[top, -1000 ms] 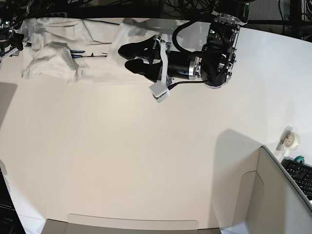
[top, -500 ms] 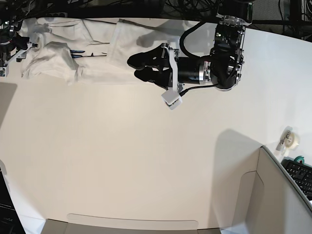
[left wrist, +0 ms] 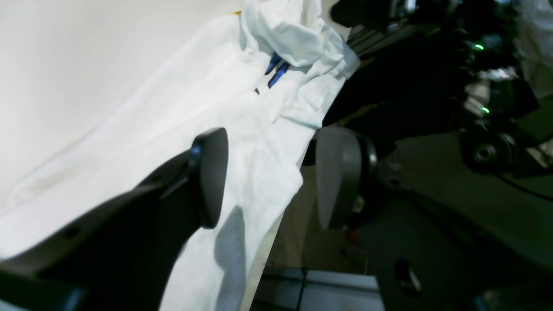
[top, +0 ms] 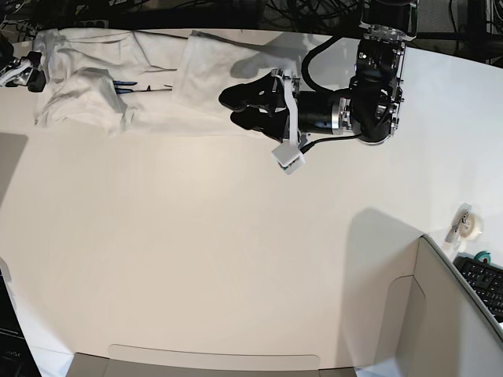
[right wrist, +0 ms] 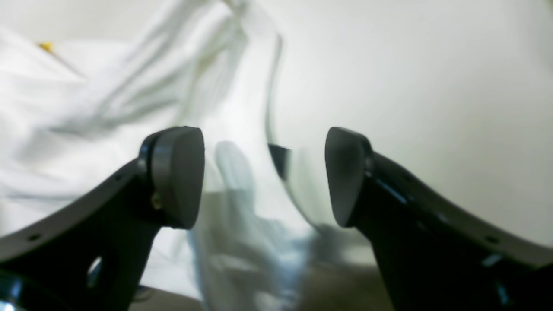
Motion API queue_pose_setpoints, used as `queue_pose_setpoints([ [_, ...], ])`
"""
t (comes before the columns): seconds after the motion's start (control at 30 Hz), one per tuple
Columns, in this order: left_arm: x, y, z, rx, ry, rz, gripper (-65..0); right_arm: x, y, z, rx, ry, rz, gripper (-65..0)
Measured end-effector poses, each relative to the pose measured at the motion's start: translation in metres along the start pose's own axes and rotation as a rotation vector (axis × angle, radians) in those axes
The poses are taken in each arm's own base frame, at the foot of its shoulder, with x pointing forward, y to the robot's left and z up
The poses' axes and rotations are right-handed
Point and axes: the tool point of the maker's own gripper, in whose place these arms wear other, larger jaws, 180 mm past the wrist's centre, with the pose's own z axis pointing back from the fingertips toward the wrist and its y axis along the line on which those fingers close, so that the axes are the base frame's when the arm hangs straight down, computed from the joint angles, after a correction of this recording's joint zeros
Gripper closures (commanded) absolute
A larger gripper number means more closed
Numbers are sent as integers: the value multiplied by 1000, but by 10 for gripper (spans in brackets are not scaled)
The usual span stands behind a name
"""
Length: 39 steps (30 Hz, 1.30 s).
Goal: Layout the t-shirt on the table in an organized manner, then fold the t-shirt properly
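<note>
Hovering with jaws spread and empty, the left gripper (top: 228, 104) sits at the t-shirt's (top: 141, 78) three o'clock end; right gripper (right wrist: 263, 172) likewise released. Shirt lies bunched along the surface's (top: 196, 259) twelve o'clock edge, awaiting spreading.

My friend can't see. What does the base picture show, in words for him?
A crumpled white t-shirt lies bunched along the far edge of a big white table. The left gripper, its fingers open, hovers at the shirt's right end. A roll of tape sits near the table's right edge.
</note>
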Motion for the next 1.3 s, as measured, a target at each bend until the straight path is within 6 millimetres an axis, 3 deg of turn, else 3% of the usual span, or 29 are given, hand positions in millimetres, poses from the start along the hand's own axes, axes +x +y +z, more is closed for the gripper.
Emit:
queue_pose_setpoints([
  [0.1,0,1,1,2,1,-1,-303,-18,-4,-9,100,13,-143,-433],
  [0.17,0,0,1,1,1,0,-303,-19,-2,-11,159,-12,-209,-433],
  [0.37,0,-1,-2,-6,0,0,-303,-11,2,-17,180,-26,-215,-433],
  [0.53,0,-1,-2,-6,0,0,-303,-14,19,-28,231,-6,-198,-433],
  [0.7,-4,6,-3,-2,3,33,-303,-14,35,-37,280,5,-183,-432],
  [0.87,-2,12,-3,2,-25,60,-302,-15,38,-39,287,10,-176,-420],
  [0.93,-1,13,-2,7,-32,61,-296,-15,38,-39,287,11,-173,-359],
  [1.1,2,36,30,103,-50,62,-241,-25,33,-44,247,70,-150,-6],
  [1.3,10,71,102,304,-88,43,-228,-19,32,-55,199,79,-124,0],
])
